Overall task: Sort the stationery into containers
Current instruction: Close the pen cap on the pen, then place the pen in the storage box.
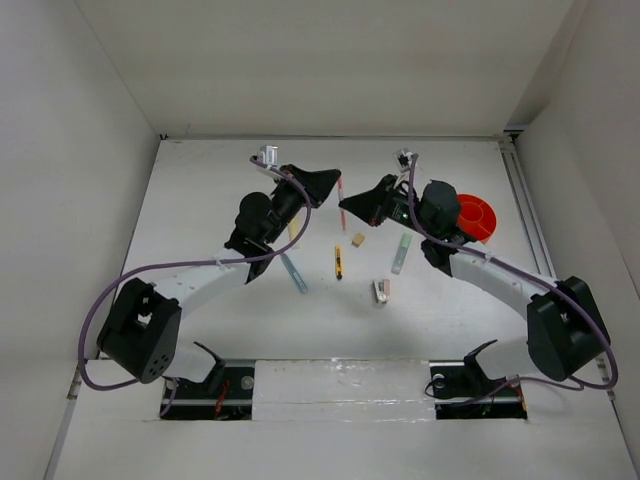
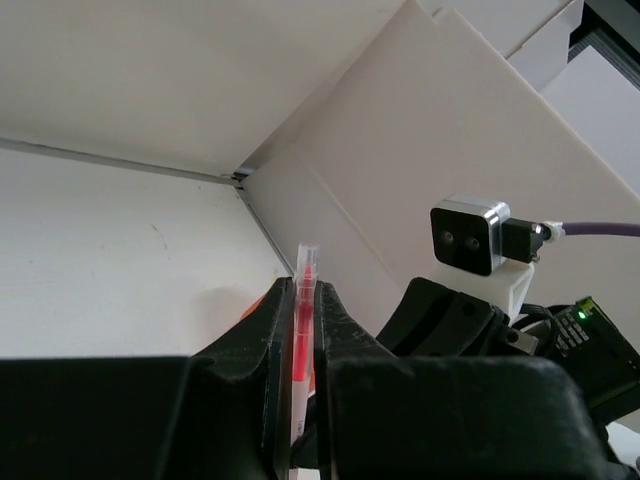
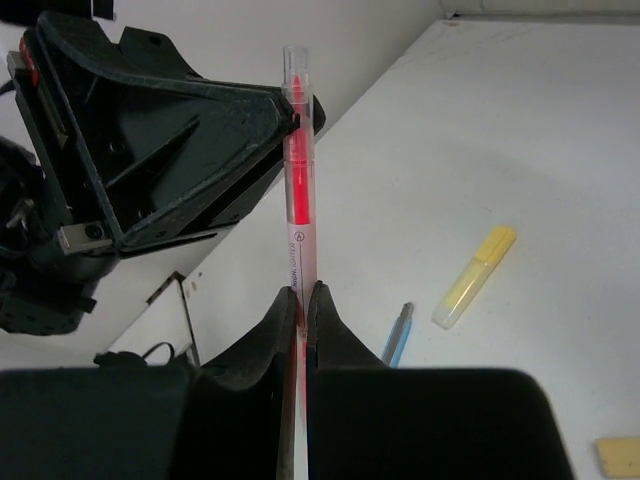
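Note:
A red highlighter (image 1: pixel 341 197) is held in the air between both grippers, above the table's far middle. My left gripper (image 1: pixel 333 181) is shut on its upper end; in the left wrist view (image 2: pixel 303 292) the highlighter (image 2: pixel 304 300) stands pinched between the fingers. My right gripper (image 1: pixel 349 208) is shut on its middle; in the right wrist view (image 3: pixel 302 297) the highlighter (image 3: pixel 298 190) rises from the jaws. The round orange tub (image 1: pixel 480 216) sits at the right, partly behind the right arm. On the table lie a tan eraser (image 1: pixel 357 240), a yellow-black pen (image 1: pixel 338 263), a pale green marker (image 1: pixel 401 254), a blue pen (image 1: pixel 295 273) and a grey-pink piece (image 1: pixel 381 291).
A pale yellow marker (image 3: pixel 476 276) lies by the blue pen (image 3: pixel 398 335), mostly visible beside the left arm in the top view. White walls enclose the table at the back and both sides. A rail (image 1: pixel 524 215) runs along the right edge.

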